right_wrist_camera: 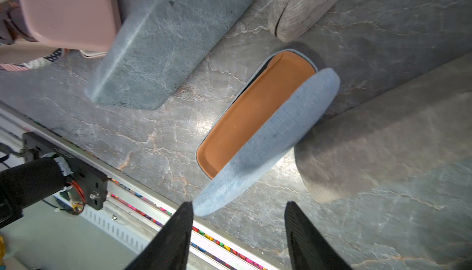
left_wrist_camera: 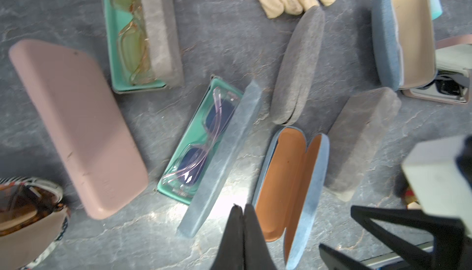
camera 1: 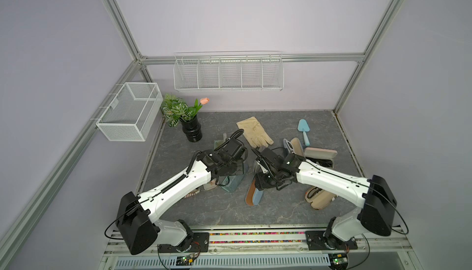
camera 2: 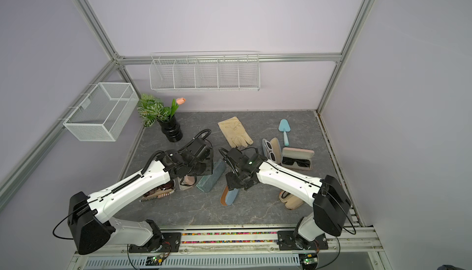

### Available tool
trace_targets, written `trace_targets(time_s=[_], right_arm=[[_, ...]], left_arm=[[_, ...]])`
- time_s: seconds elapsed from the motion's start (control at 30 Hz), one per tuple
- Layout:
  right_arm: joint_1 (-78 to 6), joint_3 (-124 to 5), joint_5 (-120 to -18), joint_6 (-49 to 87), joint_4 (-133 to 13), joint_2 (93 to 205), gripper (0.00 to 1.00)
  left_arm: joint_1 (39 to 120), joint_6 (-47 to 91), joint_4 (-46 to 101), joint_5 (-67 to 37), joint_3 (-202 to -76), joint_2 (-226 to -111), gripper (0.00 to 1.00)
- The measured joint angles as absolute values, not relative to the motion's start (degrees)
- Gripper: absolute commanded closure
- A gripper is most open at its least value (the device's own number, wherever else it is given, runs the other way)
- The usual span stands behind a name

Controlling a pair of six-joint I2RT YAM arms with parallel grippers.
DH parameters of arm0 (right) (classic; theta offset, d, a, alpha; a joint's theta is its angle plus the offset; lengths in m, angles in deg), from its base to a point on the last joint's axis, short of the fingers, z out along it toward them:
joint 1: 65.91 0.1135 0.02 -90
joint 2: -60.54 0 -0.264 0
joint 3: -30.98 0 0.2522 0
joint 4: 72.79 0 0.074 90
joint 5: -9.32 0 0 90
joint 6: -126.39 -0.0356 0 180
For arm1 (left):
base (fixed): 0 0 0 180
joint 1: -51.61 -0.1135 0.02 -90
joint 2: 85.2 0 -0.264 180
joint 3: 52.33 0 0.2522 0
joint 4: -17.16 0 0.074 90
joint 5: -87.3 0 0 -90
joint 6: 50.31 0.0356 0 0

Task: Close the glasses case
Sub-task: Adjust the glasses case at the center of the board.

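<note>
Half-open at mid-table, the blue denim glasses case (right_wrist_camera: pixel 270 138) looks light and stiff, so press its raised lid's rim with the spread right gripper (right_wrist_camera: pixel 238 203) above it; left gripper (left_wrist_camera: pixel 241 208) clenched, empty.

Looking down on an open, orange-lined blue glasses case (left_wrist_camera: pixel 288 187). Just beside it: left gripper (left_wrist_camera: pixel 242 208), fingers pressed together; teal case (left_wrist_camera: pixel 178 194) holding sunglasses (left_wrist_camera: pixel 201 148). Farther off: pink case (left_wrist_camera: pixel 76 125), closed.

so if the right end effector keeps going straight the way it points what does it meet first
Likely the raised lid of the open blue case, just off one fingertip; depth is unclear, so maybe the table.
</note>
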State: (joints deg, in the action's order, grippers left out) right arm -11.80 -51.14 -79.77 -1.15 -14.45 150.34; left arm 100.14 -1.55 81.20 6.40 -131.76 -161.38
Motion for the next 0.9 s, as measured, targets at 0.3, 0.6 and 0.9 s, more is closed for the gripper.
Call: trace_targets(time_s=[0.3, 0.6, 0.9], right_arm=[[-11.5, -51.7, -79.7, -1.9, -14.5, 156.0, 0.36], [-11.5, -53.6, -79.3, -2.2, -15.2, 159.1, 0.35], [-11.5, -53.9, -79.2, -2.4, -16.7, 161.4, 0.47]], left_arm=[[100.1, -4.3, 79.2, 6.4, -122.5, -154.3, 0.93], [100.1, -5.1, 76.5, 3.7, -121.0, -155.2, 0.94], [100.1, -5.1, 74.9, 2.4, -121.0, -156.2, 0.94]])
